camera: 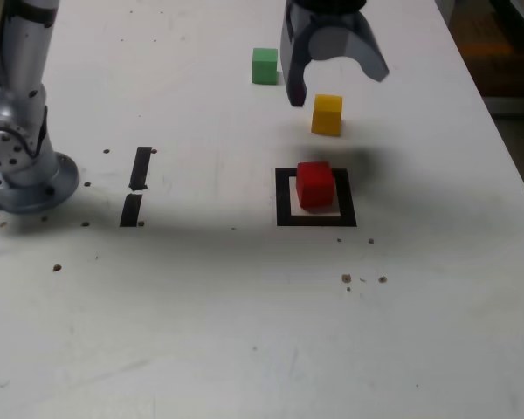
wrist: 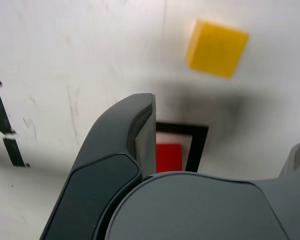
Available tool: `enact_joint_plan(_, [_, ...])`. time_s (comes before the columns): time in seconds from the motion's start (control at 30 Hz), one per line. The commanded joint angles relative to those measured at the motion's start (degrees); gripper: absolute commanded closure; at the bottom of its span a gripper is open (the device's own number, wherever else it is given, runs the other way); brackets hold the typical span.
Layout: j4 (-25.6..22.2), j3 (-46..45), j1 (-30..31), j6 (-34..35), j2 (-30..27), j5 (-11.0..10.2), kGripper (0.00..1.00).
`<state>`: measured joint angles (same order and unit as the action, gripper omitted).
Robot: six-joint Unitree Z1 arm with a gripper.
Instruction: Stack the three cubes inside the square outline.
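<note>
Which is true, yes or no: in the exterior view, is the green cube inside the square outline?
No, the green cube sits outside the black square outline.

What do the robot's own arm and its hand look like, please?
The arm is pale silver-grey, rounded and tube-like, with a thin black cable and dark bolt holes near its round base. The hand is grey with a dark mount and curved, claw-like fingers, lighter on their inner faces.
</note>
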<state>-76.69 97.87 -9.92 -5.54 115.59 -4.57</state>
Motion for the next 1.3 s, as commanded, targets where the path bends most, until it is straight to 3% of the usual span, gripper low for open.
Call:
enact_joint_plan(0.0, [-0.2, 0.5, -1.5, -1.5, 1.1, -0.2, 0.03])
enact_joint_plan(0.2, [0.2, 1.5, -5.8, -6.4, 5.2, -1.5, 0.06])
enact_joint_plan(0.53, [1.9, 2.1, -6.4, -10.3, 9.7, -2.0, 0.18])
enact_joint_plan(0.8, [3.8, 2.3, -6.3, -11.5, 11.1, -1.5, 0.36])
enact_joint_plan(1.07, [4.7, 2.4, -6.2, -11.9, 10.9, -0.5, 0.62])
enact_joint_plan(1.27, [8.4, 2.1, -6.0, -13.9, 10.6, 1.0, 0.77])
